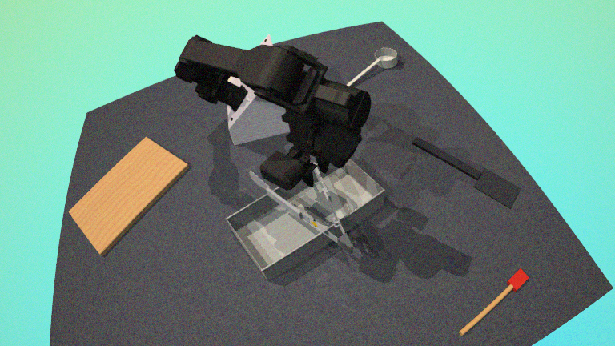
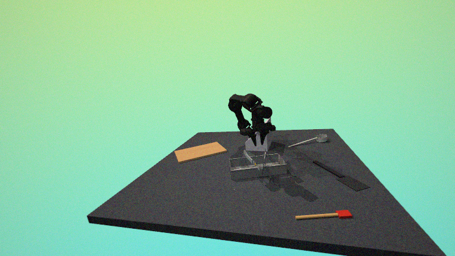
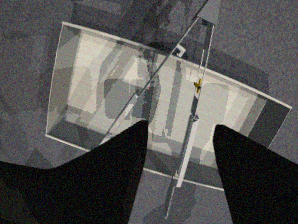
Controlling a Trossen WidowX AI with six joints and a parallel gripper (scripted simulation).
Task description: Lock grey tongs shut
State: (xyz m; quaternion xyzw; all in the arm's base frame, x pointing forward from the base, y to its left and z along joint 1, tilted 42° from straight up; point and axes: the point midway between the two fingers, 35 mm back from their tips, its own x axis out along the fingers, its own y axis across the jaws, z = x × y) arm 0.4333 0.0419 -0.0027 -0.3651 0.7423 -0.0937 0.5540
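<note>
The grey tongs (image 1: 286,204) (image 2: 249,156) (image 3: 186,155) lie spread in a V across the clear-walled roasting tin (image 1: 245,243) (image 2: 242,173) (image 3: 60,90), with their hinge end past the tin's front wall. One arm has a small yellow mark. My gripper (image 1: 318,177) (image 2: 259,145) (image 3: 181,129) is partly open above the tin. In the wrist view one tongs arm shows between the fingers, neither touching it; the other runs behind the left finger, which hides its end. The wooden board (image 1: 129,198) (image 2: 200,152) lies to the left of the tin with nothing on it.
A dark spatula (image 1: 496,189) (image 2: 354,184) lies right of the tin. A white-handled cup (image 1: 386,58) (image 2: 321,138) is at the back right. A red-headed brush (image 1: 518,279) (image 2: 344,214) lies at the front right. The arm's pale base (image 1: 258,122) (image 2: 254,146) stands behind the tin.
</note>
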